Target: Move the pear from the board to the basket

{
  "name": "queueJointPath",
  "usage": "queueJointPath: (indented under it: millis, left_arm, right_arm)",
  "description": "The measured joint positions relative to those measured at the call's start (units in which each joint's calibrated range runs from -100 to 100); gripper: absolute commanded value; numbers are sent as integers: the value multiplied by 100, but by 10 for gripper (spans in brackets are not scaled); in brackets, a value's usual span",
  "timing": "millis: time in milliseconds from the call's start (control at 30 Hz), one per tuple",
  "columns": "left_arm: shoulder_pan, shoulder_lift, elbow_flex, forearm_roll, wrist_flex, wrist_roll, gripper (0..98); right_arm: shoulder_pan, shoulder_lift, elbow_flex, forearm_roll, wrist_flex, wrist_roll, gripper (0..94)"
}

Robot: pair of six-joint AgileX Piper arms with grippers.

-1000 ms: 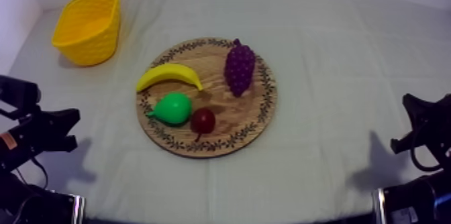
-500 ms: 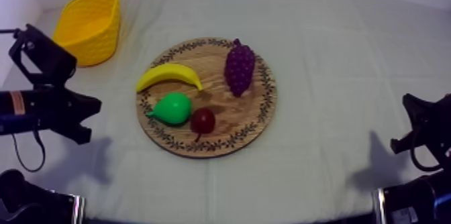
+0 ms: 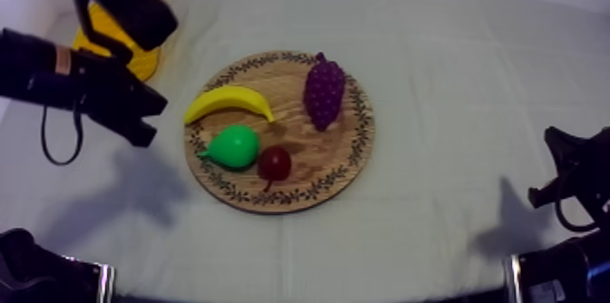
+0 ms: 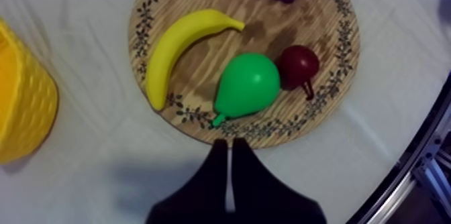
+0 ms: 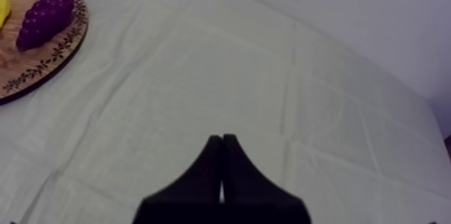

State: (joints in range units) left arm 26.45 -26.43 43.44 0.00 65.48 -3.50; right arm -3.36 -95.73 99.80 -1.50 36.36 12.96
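Note:
A green pear [image 3: 234, 146] lies on the round wooden board [image 3: 349, 157], at its near left part, with a small red fruit [image 3: 275, 162] to its right. In the left wrist view the pear [image 4: 247, 85] sits just past my left gripper [image 4: 229, 145], whose fingers lie together as a narrow wedge. From above, that left gripper [image 3: 148, 118] hangs over the cloth a little left of the board, shut on nothing. The yellow basket [image 3: 111, 37] stands at the far left, partly hidden by my left arm. My right gripper [image 5: 221, 139] is shut over bare cloth and rests low at the right [image 3: 565, 171].
A banana [image 3: 229, 102] and a bunch of purple grapes [image 3: 324, 91] also lie on the board, behind the pear. The grapes [image 5: 44, 16] and the board's rim [image 5: 47, 62] show far off from the right gripper. A wall rises behind the table.
My left arm has risen from its low rest at the left, swung up and inward, and now reaches over the basket toward the board. The right arm and the fruit have not moved.

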Motion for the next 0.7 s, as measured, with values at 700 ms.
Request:
queueJointPath:
  millis: [700]
  left_arm:
    - [56, 2853, -3427, -260, 1746, -175, 0]
  right_arm:
    - [0, 0, 0, 0, 0, -4, 4]
